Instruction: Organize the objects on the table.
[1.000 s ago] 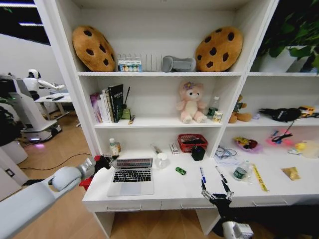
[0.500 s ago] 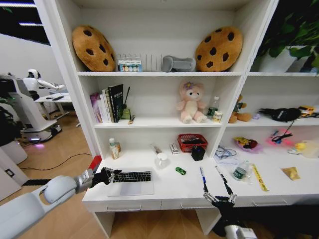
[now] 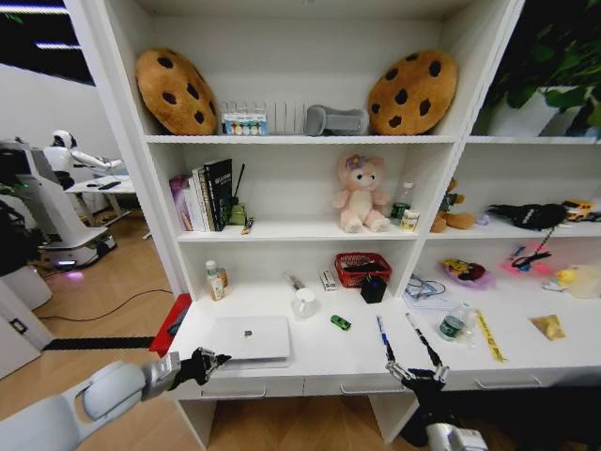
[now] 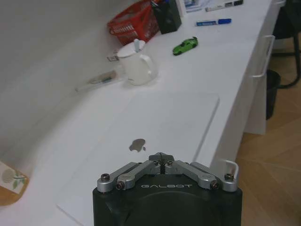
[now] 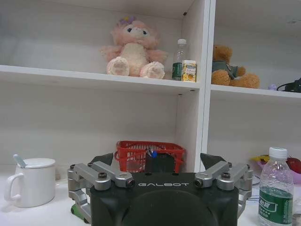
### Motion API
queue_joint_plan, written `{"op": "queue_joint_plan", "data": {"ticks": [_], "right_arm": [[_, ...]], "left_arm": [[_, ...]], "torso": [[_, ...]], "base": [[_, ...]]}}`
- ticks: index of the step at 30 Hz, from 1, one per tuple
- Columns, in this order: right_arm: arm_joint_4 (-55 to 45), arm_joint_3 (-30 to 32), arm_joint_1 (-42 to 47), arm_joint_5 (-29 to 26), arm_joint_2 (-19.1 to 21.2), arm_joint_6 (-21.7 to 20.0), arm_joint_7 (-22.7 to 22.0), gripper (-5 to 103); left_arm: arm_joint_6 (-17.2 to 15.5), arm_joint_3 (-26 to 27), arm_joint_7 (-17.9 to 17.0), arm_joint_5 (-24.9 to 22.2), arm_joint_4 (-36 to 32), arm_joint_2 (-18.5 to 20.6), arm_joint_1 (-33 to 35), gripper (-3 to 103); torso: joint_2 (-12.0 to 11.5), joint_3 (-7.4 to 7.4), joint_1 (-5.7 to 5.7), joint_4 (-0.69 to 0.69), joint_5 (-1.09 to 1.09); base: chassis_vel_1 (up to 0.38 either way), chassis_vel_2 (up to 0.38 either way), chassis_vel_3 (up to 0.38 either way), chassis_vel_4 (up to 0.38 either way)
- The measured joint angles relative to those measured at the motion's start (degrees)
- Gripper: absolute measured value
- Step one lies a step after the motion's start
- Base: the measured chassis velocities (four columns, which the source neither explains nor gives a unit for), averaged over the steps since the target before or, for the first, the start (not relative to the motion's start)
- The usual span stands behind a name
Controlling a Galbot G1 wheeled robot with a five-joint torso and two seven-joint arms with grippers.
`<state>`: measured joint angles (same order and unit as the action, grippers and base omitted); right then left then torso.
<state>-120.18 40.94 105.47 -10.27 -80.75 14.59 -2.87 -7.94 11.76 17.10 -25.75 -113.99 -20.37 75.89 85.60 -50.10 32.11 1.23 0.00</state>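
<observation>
White table (image 3: 319, 352) against shelving unit (image 3: 300, 235)

On the table (image 3: 329, 352) — one closed silver laptop (image 3: 247, 338), one white mug (image 3: 305, 302), one green toy car (image 3: 340, 322), two pens (image 3: 382, 331), one yellow ruler strip (image 3: 488, 335), one yellow packet (image 3: 548, 326), one red basket (image 3: 362, 269) — two cookie cushions (image 3: 176, 90) above.

On the white table (image 3: 329, 352), a closed silver laptop (image 3: 246, 338) is seen; at its 3 o'clock, a green toy car (image 3: 340, 322), apparently.
</observation>
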Motion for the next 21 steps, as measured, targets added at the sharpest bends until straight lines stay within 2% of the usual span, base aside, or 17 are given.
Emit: {"op": "queue_joint_plan", "data": {"ticks": [2, 5, 7, 8, 9, 11, 12, 15, 16, 17, 18, 19, 20, 21], "right_arm": [[-0.1, -0.2, 0.0, -0.5, 0.4, -0.9, -0.3, 100], [-0.1, -0.4, -0.1, -0.5, 0.5, -1.1, -0.4, 100], [-0.7, -1.1, -0.1, -0.7, 1.1, -2.4, -1.4, 100], [-0.7, -1.1, -0.1, -0.7, 1.1, -2.4, -1.4, 100], [-1.2, -1.5, 0.3, -0.7, 1.2, -3.0, -1.8, 100], [-1.9, -2.1, 1.2, -0.5, 1.4, -3.7, -2.3, 100], [-1.9, -2.1, 1.2, -0.5, 1.4, -3.7, -2.3, 100], [-2.6, -2.7, 2.4, -0.1, 1.7, -3.9, -2.7, 100], [-2.6, -2.7, 2.4, -0.1, 1.7, -3.9, -2.7, 100], [-2.9, -2.7, 2.5, 0.0, 1.9, -4.1, -3.0, 100], [-3.4, -2.8, 2.6, 0.1, 2.2, -4.8, -3.8, 100], [-3.4, -2.8, 2.6, 0.1, 2.2, -4.8, -3.8, 100], [-4.6, -2.9, 2.7, -0.3, 2.8, -6.4, -5.1, 100], [-5.4, -2.9, 2.8, -0.7, 3.2, -7.0, -5.1, 100]], "left_arm": [[0.0, 2.8, -7.3, -3.0, 0.0, -2.5, 0.3, 0], [-0.1, 3.4, -9.3, -4.0, 0.0, -3.2, 0.4, 0], [-1.5, 6.2, -19.3, -9.3, 0.0, -8.5, 2.1, 0], [-1.5, 6.2, -19.3, -9.3, 0.0, -8.5, 2.1, 0], [-1.7, 7.5, -22.2, -10.0, 0.0, -10.6, 3.2, 0], [-1.6, 11.8, -25.8, -9.5, -0.4, -15.0, 6.6, 0], [-1.6, 11.8, -25.8, -9.5, -0.4, -15.0, 6.6, 0], [-1.5, 20.4, -27.4, -8.6, -3.7, -21.1, 13.3, 0], [-1.5, 20.4, -27.4, -8.6, -3.7, -21.1, 13.3, 0], [-1.4, 22.5, -27.3, -8.3, -4.6, -22.6, 14.9, -1], [-1.3, 25.2, -26.6, -7.7, -5.7, -25.0, 17.0, 5], [-1.3, 25.2, -26.6, -7.7, -5.7, -25.0, 17.0, 5], [-0.9, 29.3, -25.6, -6.3, -7.8, -30.0, 20.8, 15], [-0.6, 31.3, -25.0, -5.1, -9.1, -33.4, 23.2, 20]], "torso": [[0.0, 0.00, 0.00, 0.01, 0.01], [0.0, 0.00, 0.00, 0.02, 0.01], [0.0, 0.00, 0.00, 0.00, 0.00], [0.0, 0.00, 0.00, 0.00, 0.00], [0.0, 0.00, 0.00, 0.00, -0.01], [0.0, 0.00, 0.01, 0.01, -0.01], [0.0, 0.00, 0.01, 0.01, -0.01], [0.0, 0.00, 0.01, 0.00, 0.00], [0.0, 0.00, 0.01, 0.00, 0.00], [0.0, 0.01, 0.01, 0.01, 0.01], [0.0, 0.00, 0.00, 0.01, 0.02], [0.0, 0.00, 0.00, 0.01, 0.02], [0.0, 0.00, 0.00, 0.00, 0.01], [0.0, 0.01, 0.01, -0.01, 0.00]], "base": [[0.000, 0.000, 0.000, 0.000], [0.000, 0.000, 0.000, 0.000], [0.000, 0.000, 0.000, 0.000], [0.000, 0.000, 0.000, 0.000], [0.000, 0.000, 0.000, 0.000], [0.000, 0.000, 0.000, 0.000], [0.000, 0.000, 0.000, 0.000], [0.000, 0.000, 0.000, 0.000], [0.000, 0.000, 0.000, 0.000], [0.000, 0.000, 0.000, 0.000], [0.000, 0.000, 0.000, 0.000], [0.000, 0.000, 0.000, 0.000], [0.000, 0.000, 0.000, 0.000], [0.000, 0.000, 0.000, 0.000]]}}
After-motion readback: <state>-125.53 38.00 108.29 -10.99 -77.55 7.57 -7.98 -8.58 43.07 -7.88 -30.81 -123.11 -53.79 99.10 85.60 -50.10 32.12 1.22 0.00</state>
